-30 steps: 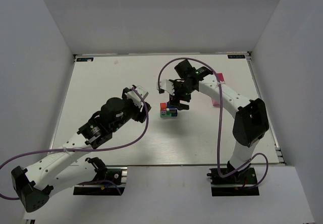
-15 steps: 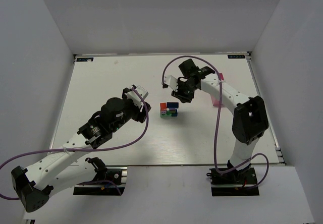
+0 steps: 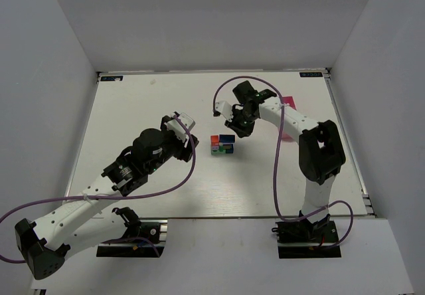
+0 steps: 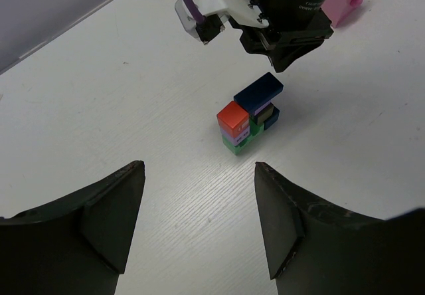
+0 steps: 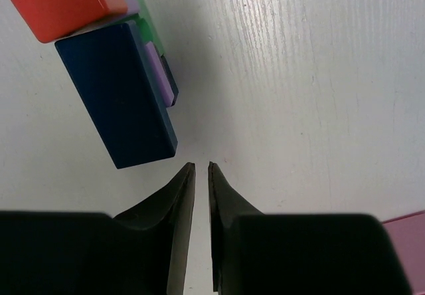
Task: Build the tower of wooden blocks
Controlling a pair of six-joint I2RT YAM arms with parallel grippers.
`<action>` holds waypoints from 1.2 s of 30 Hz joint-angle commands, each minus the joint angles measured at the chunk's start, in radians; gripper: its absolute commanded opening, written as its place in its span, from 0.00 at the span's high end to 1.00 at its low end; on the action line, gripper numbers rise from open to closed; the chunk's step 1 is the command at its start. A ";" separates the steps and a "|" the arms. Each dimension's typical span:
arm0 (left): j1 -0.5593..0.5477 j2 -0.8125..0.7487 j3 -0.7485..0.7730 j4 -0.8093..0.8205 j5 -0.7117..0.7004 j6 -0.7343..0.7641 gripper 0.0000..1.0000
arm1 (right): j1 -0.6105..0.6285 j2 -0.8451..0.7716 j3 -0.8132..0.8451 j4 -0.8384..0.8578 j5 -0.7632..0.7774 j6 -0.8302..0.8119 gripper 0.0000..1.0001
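Since a second ago the left arm has kept its place, while the right gripper [image 3: 240, 126] has drawn back from over the wood block tower [image 3: 222, 145] and its fingers have closed from wide to a thin slit.

The left arm stretches from its base diagonally up the table [image 3: 146, 109], elbow low and wrist raised, and ends left of the tower. The left gripper [image 4: 199, 169] points at the tower from a distance, its fingers spread wide with nothing between them.

The tower stands near the middle of the table as a compact stack: a red cube and a long dark-blue block on top, with purple, green and grey-brown pieces below.

The right arm rises from its base, bends at the elbow to the right of the tower, and reaches back over so its gripper hangs just beyond the tower's far side, tips pointing down, nearly together and empty. A pink box [image 3: 287, 101] lies right of the tower, behind that arm.
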 commanded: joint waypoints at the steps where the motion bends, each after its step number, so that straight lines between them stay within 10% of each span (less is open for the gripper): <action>1: 0.003 -0.020 -0.005 0.021 0.002 0.004 0.23 | -0.013 0.008 0.040 0.011 -0.038 0.032 0.80; 36: 0.003 -0.020 -0.005 0.021 0.002 0.004 0.23 | -0.016 0.021 0.075 -0.022 -0.099 0.044 0.76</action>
